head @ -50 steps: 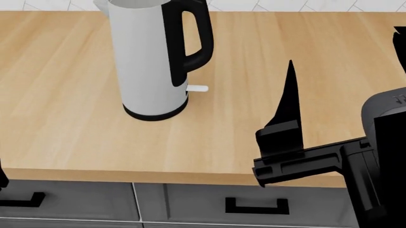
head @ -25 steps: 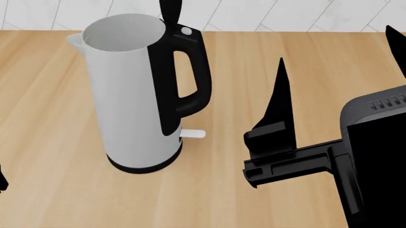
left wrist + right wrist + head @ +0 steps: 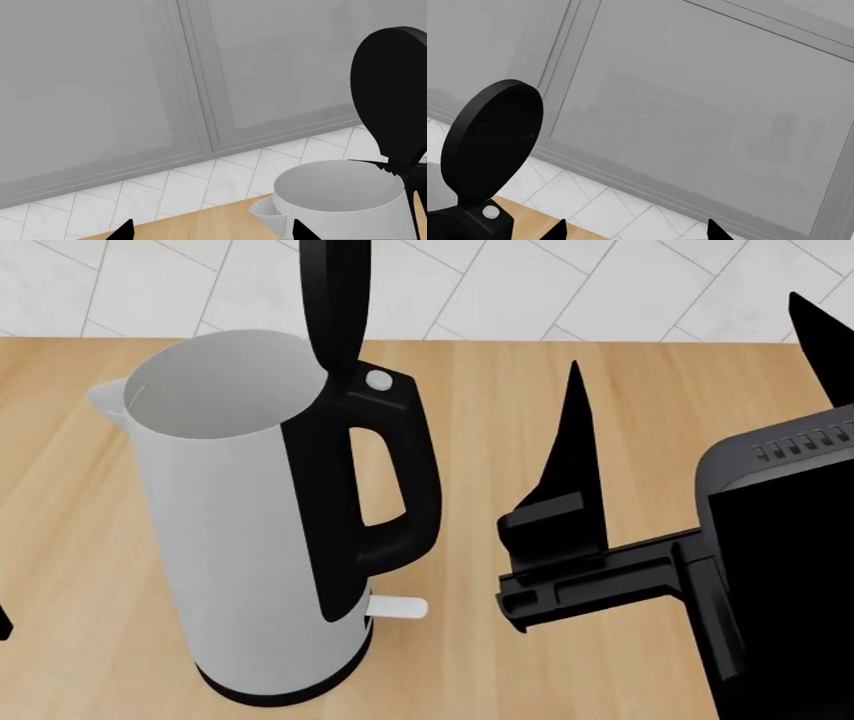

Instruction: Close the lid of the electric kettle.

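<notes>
Head view: electric kettle (image 3: 254,540) stands upright on the wooden worktop (image 3: 641,400), toward the left part of what shows, with the tiled back wall (image 3: 534,290) beyond the worktop's far edge. Lid (image 3: 334,300) is swung up near vertical at the hinge above the black handle (image 3: 380,500), so the kettle mouth is open and the grey inside is visible. Spout faces the worktop's left side, handle faces right. White switch tab (image 3: 398,608) sticks out low, below the handle, near the black base ring.

Right gripper (image 3: 701,370) hangs over the worktop to the right of the handle, not touching the kettle. Its fingers are spread wide, one pointed finger (image 3: 574,455) near the handle, the other at the frame's right edge, nothing between them.

Left wrist view: kettle rim and spout ahead, lid (image 3: 393,95) standing upright over the far side of the rim, grey wall cabinets (image 3: 167,75) and tile behind. Left gripper (image 3: 210,231) shows two dark fingertips spread apart, empty, short of the kettle.

Right wrist view: lid (image 3: 494,135) face-on, upright above the handle top, cabinets behind; right fingertips apart, clear of the lid.
</notes>
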{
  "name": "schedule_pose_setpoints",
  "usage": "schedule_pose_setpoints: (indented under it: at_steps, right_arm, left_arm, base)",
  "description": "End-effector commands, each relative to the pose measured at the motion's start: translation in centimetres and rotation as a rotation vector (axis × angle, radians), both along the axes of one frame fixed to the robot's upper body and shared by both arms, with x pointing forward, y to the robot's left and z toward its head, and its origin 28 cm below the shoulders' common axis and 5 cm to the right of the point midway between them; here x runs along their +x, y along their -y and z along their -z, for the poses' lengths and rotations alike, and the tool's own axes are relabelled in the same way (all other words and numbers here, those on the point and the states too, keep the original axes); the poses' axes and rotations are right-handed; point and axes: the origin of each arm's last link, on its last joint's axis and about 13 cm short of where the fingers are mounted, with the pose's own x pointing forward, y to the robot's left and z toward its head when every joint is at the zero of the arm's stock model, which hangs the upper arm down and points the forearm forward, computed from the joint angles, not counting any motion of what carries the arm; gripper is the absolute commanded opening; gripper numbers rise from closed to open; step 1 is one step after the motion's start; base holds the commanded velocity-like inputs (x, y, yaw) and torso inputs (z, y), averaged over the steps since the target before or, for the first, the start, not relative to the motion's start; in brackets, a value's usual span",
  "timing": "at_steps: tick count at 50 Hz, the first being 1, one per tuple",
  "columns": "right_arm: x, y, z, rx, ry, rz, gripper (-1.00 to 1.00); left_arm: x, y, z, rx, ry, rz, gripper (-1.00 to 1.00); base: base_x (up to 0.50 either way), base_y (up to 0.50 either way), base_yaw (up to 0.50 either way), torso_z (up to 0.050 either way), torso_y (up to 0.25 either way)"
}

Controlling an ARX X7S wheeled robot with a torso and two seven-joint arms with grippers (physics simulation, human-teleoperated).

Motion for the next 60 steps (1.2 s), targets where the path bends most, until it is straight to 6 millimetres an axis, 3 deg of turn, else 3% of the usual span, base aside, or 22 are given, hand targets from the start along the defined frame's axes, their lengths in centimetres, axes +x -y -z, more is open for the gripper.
schedule_pose_setpoints:
  at_steps: [1,8,23,41,60]
  right_arm:
    - [1.8,0.4,-0.6,0.038,-0.016,-0.009,1.0]
    - [5.0,0.9,-1.8,0.05,-0.046,0.005,1.0]
    - [8.2,-0.5,-4.0,0.03,-0.081,-0.075,1.0]
    - [14.0,-1.4,-2.8,-0.007,-0.188,-0.083,1.0]
    - [13.9,-3.5,-5.1,-0.064,-0.177,-0.145,1.0]
  left_arm:
    - [-0.3,0.0,0.0,-0.001,0.001,-0.001,1.0]
    - [-0.1,-0.1,0.2,-0.003,-0.004,-0.005,1.0]
    - [0.1,-0.2,0.7,-0.016,-0.016,-0.01,1.0]
    - [-0.2,-0.5,0.5,-0.006,-0.014,-0.024,1.0]
    - [-0.2,-0.8,0.8,-0.013,-0.021,-0.038,1.0]
  base:
    - [0.0,0.0,0.0,0.0,0.0]
    - [0.0,0.0,0.0,0.0,0.0]
    - [0.0,0.0,0.0,0.0,0.0]
    - [0.0,0.0,0.0,0.0,0.0]
    - [0.0,0.0,0.0,0.0,0.0]
